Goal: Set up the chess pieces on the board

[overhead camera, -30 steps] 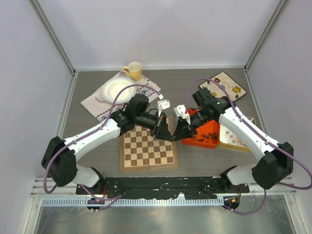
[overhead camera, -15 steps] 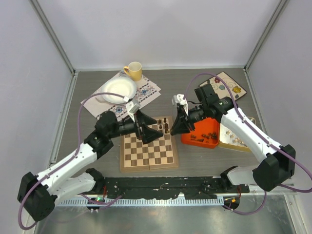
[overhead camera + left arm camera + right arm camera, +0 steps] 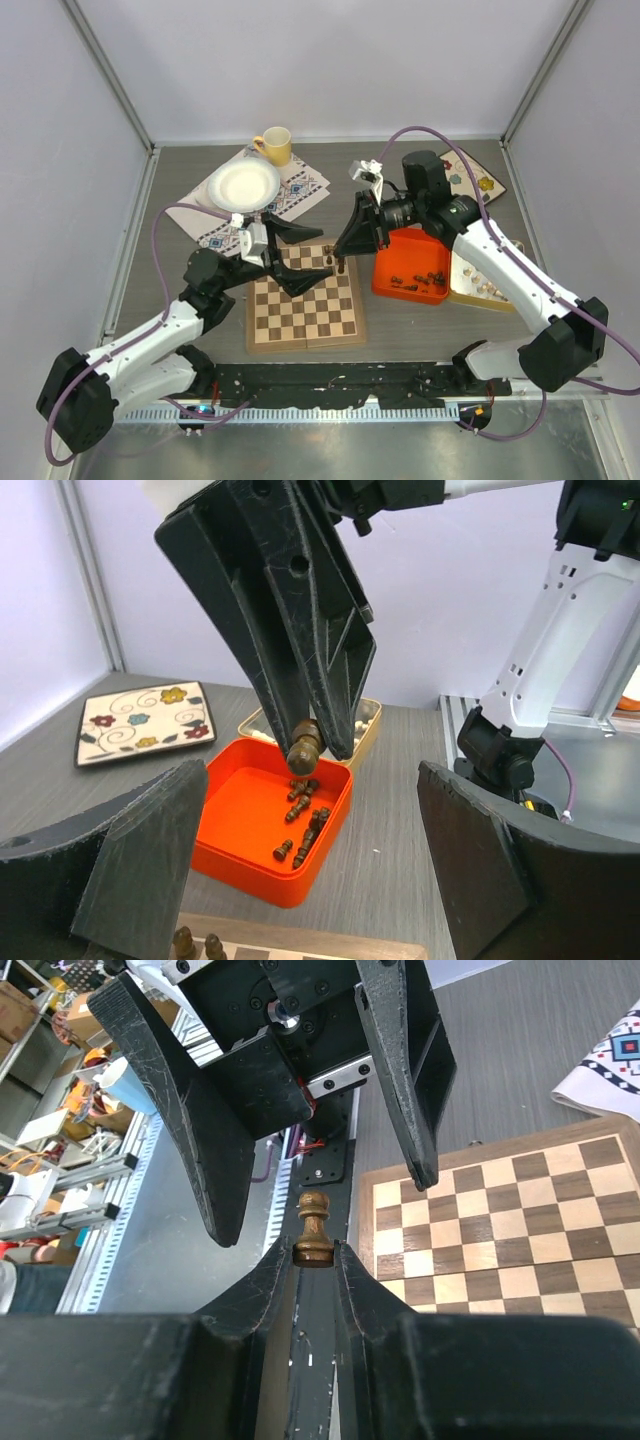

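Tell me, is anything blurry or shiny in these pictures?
Right wrist view: the dark pawn is sharp, but the right claw goes blurry near the lens. Left wrist view: the orange tray looks clear. Top view: soft, even light, faint shadows.

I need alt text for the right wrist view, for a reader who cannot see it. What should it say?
The right gripper holds a dark brown pawn, its jaws shut on the pawn's base. Facing it is the left gripper with jaws wide open, and part of the chessboard lies to the right.
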{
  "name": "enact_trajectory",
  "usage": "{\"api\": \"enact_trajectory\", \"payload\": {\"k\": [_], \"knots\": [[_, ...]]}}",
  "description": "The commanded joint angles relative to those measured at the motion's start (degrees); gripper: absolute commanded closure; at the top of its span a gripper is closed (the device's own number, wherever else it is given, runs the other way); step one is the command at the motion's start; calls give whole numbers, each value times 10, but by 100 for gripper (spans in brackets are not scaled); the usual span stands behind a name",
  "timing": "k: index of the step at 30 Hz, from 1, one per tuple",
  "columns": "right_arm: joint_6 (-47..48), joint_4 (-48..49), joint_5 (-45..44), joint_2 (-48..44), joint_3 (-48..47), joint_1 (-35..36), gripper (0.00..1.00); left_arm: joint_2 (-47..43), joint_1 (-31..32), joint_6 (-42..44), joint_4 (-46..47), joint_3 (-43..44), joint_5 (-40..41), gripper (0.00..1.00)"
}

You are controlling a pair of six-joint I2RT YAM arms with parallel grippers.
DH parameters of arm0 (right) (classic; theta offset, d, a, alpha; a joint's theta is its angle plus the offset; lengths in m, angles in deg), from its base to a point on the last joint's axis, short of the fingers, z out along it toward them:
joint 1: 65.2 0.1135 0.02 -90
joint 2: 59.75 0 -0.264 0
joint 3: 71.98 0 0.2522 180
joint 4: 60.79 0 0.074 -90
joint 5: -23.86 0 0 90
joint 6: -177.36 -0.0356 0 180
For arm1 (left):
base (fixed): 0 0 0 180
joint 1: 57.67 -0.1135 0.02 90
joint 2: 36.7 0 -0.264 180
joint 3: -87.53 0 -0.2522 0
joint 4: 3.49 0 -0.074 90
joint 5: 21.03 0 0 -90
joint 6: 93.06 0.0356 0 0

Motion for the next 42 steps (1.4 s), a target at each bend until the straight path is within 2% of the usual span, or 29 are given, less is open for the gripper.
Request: {"api": "enact_trajectory", "payload": {"k": [1,5,7,14,20,28,42], "knots": [[-61,54,26,-2,-24,4,99,11,1,16,68,27,-37,12],[-75,63,32,0,-27,6,99,12,0,10,65,24,-32,23],[-74,63,32,0,-25,7,99,9,1,6,65,23,-30,33],[-73,66,36,2,-18,9,99,12,1,-9,65,29,-18,41],[-68,64,36,1,-11,13,99,25,1,-35,93,26,-7,54],[-55,57,31,1,-6,13,99,26,1,-48,101,28,-7,56],[-53,56,30,1,-1,13,99,30,1,-69,104,29,-6,74]]}}
